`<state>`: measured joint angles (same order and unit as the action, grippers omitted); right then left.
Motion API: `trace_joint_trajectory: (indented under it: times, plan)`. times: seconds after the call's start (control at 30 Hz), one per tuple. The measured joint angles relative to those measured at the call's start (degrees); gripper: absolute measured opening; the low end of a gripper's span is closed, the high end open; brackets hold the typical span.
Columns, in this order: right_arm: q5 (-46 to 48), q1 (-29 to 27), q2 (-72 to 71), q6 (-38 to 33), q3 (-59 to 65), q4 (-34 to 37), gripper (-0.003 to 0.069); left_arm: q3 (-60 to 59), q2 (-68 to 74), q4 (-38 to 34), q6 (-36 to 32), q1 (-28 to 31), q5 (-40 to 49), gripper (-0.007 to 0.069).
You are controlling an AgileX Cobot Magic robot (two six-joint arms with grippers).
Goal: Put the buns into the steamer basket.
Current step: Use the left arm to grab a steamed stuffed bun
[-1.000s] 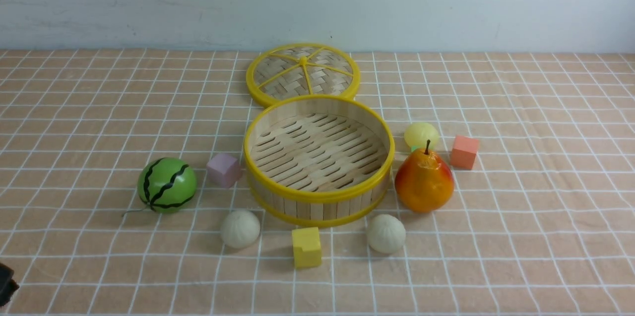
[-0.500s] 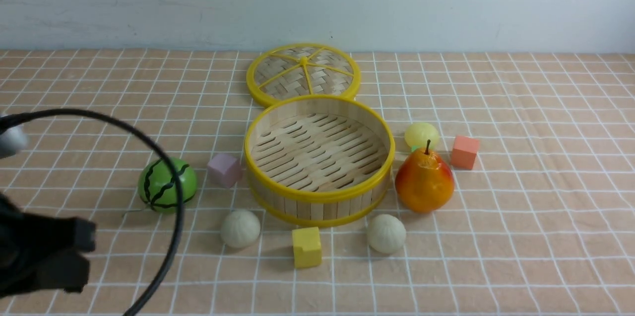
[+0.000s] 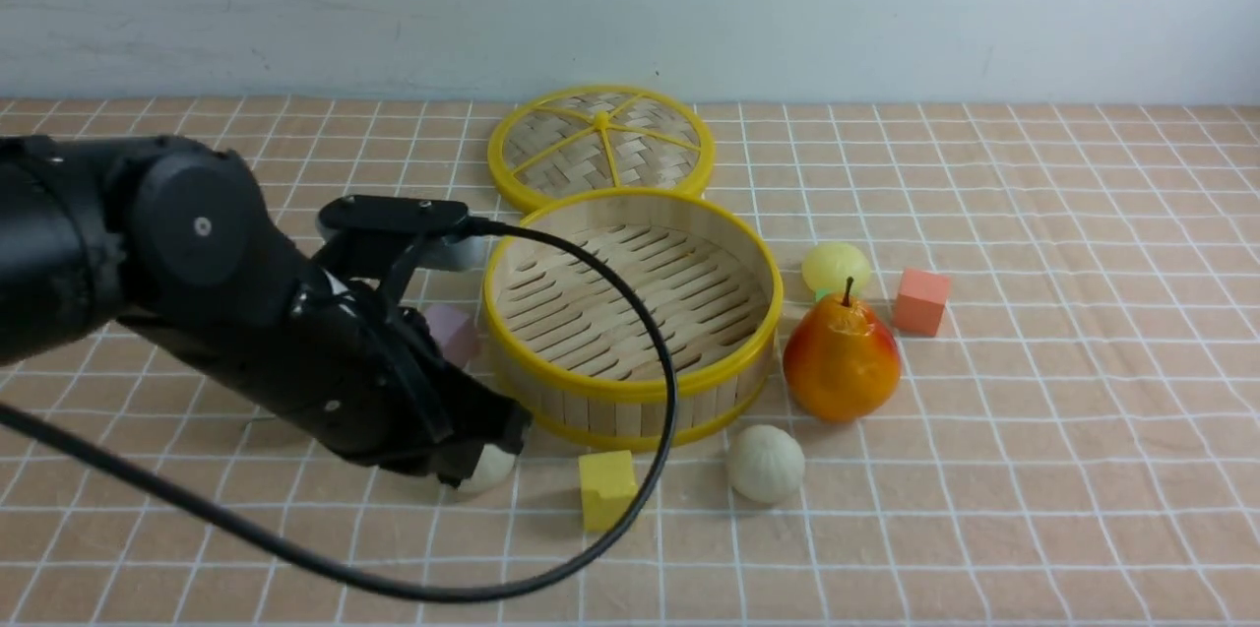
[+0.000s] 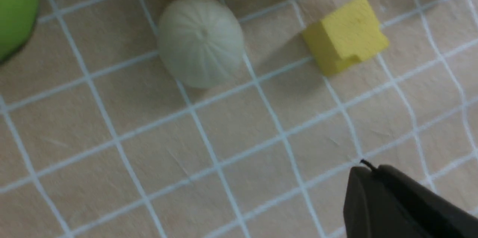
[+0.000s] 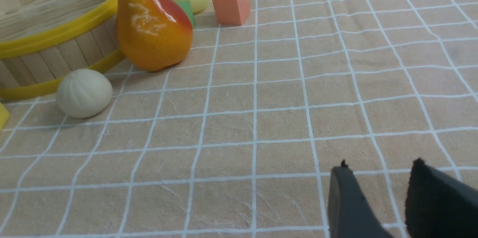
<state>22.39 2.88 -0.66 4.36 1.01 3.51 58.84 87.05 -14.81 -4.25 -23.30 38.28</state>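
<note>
The steamer basket [image 3: 630, 389] stands empty mid-table. One off-white bun [image 3: 489, 473] lies in front of it to the left, half hidden by my left arm; in the left wrist view this bun [image 4: 201, 40] lies free, apart from the fingers. My left gripper [image 3: 480, 442] hangs well above the cloth in front of it, and the left wrist view shows the gripper [image 4: 368, 169] with jaws together and empty. A second off-white bun [image 3: 766, 463] lies front right. The pale yellow bun [image 3: 836, 267] sits behind the pear [image 3: 842, 356]. My right gripper [image 5: 381, 165] is open over bare cloth.
The woven lid [image 3: 600, 143] lies behind the basket. A yellow cube [image 3: 607, 489] sits between the two front buns, a purple cube [image 3: 455, 330] left of the basket, an orange cube [image 3: 921, 301] right of the pear. The watermelon ball [image 4: 15, 10] is hidden behind my left arm in the front view.
My left arm has swung in from the left edge to the front-left bun, now covering the watermelon ball and part of that bun. Nothing on the table has moved.
</note>
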Motion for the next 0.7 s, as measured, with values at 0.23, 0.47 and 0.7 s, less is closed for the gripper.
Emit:
trace_joint_trajectory:
  times: [0.23,0.47,0.7]
  plan:
    - [0.00,0.00,0.00,0.00,0.00,0.00,0.0239,1.95,8.69,0.39,-0.24,3.47,-6.11,0.0278]
    - [0.00,0.00,0.00,0.00,0.00,0.00,0.0239,2.25,11.79,0.36,-0.47,3.47,-11.58,0.0372]
    - [0.00,0.00,0.00,0.00,0.00,0.00,0.0239,2.31,13.94,0.49,-1.67,3.47,-15.05,0.0341]
